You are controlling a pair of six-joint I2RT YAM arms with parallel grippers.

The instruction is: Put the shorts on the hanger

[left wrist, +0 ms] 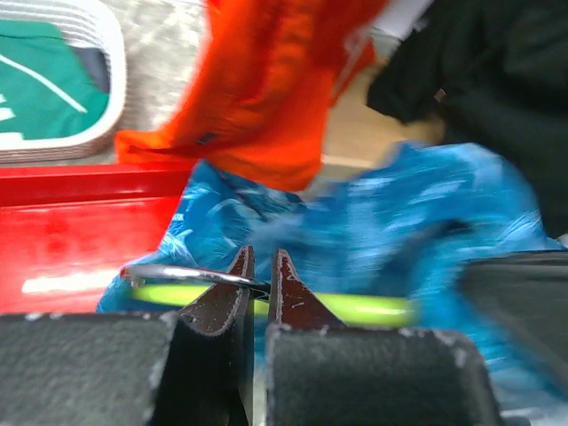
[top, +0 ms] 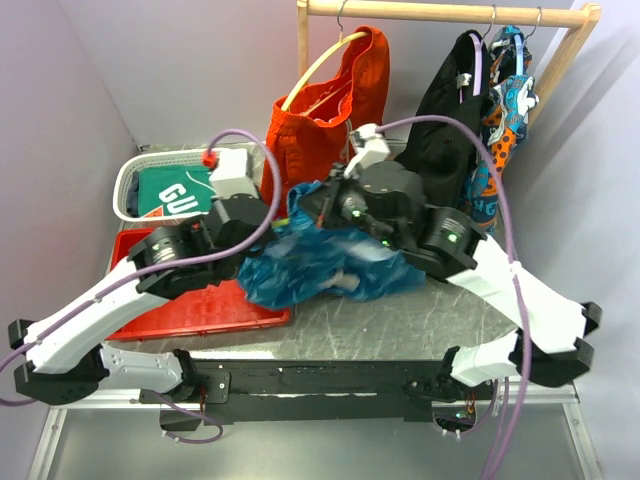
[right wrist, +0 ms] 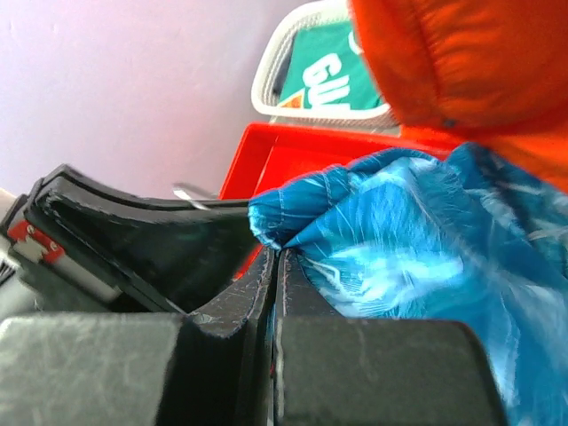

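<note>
Tabletop (top: 400, 322), hanger (left wrist: 359, 308) mostly hidden by shorts (top: 320, 262)

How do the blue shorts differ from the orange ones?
The blue shorts are mottled blue and teal; the orange shorts are plain. The blue shorts are held up high over the table; the orange shorts hang on a yellow hanger from the wooden rail. Both are soft fabric.

Shorts (top: 320, 262) held up over the mid-tabletop (top: 400, 322), left hand (left wrist: 260, 257) clamped on the hanger (left wrist: 355, 308) just beside them, right hand (right wrist: 275, 256) pinching their edge, tray (top: 200, 310) off to the left, basket (top: 125, 190) behind the tray, rail (top: 440, 12) along the back, garments (top: 330, 110) hanging from it behind the shorts.
</note>
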